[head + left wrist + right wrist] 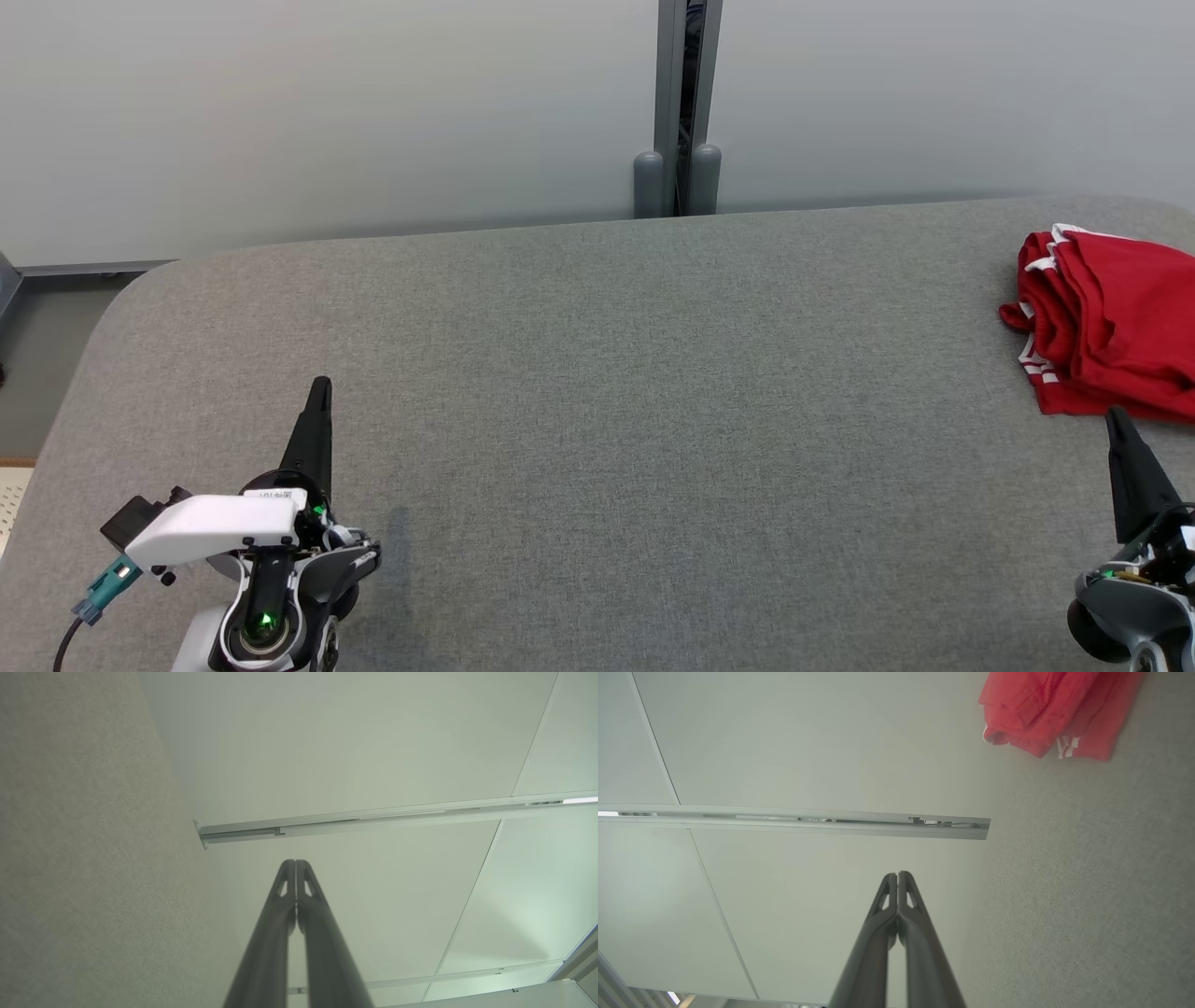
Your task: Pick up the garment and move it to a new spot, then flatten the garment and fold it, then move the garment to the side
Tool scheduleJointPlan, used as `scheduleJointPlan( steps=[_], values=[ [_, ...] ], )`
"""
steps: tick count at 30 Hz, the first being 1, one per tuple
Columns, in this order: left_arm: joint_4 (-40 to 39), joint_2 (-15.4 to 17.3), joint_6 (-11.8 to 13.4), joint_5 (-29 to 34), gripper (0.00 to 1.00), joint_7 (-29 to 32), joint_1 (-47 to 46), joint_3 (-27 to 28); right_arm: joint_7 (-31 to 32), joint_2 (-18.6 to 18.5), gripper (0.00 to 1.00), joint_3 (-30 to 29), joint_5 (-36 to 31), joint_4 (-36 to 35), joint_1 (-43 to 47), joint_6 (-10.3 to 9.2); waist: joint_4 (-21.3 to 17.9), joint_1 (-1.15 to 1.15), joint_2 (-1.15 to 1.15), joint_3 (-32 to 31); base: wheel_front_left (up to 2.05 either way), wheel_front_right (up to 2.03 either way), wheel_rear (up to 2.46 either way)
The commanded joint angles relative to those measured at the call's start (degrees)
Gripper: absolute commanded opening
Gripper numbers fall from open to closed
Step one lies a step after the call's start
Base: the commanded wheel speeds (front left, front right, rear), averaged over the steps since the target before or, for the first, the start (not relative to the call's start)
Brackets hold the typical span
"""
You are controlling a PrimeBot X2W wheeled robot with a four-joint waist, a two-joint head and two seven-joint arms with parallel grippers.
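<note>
The red garment (1111,322) lies folded at the right edge of the worktop (597,420), so the task seems done, with the left gripper (320,385) and right gripper (1115,416) holding nothing, jaws closed.

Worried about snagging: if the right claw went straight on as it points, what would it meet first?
Probably the wall, passing above the garment; depth is unclear.

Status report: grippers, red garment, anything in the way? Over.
Left gripper shut, empty, over grey table. Right gripper shut, empty, beside garment, not touching. Red garment bunched, roughly folded, at table's right side. Nothing between gripper and garment.
</note>
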Motion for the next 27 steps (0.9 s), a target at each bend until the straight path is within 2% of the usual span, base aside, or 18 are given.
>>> scheduleJointPlan(
  steps=[1, 27],
  values=[
    [0.01, 0.26, -0.26, -0.41, 0.00, 0.11, -0.95, 0.13, 0.24, -0.11, 0.00, -0.14, 0.03, -0.10, -0.11, 0.00, 0.00, 0.00, 0.00, 0.00, 0.00, 0.00, 0.00],
    [0.00, 0.26, -0.25, -0.45, 0.00, 0.08, -0.95, 0.10, 0.40, 0.01, 0.00, -0.36, -0.23, -0.09, -0.14, 0.00, 0.00, 0.00, 0.00, 0.00, 0.00, 0.00, 0.00]
  ],
)
